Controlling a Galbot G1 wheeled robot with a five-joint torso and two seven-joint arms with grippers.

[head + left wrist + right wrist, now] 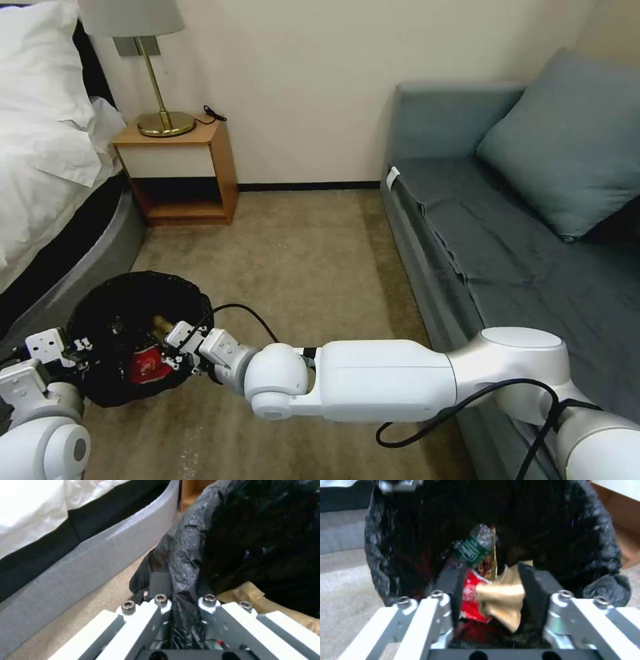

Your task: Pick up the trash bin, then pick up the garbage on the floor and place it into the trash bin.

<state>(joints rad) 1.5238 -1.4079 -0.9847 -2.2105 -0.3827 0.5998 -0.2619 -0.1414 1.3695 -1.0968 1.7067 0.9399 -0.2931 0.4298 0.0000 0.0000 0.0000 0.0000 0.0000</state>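
The left end effector sat at about eight o'clock in the head view, clenched on the rim of the bin; its wrist view showed the black bag pinched between its closed pads. Held that way, the bin hung just off the carpet beside the bed, its mouth open toward the other arm, likely so litter could be dropped straight in.

To the right, the right end effector reached across from four o'clock and hovered over the bin's mouth. Its wrist view showed the tan paper between its pads, which stood parted around it; whether they pressed the paper or had let go could not be told. Below lay the red packet and the bottle, already inside the bag. The carpet in view held no other litter but a clear piece of plastic, so the task seemed near its end.
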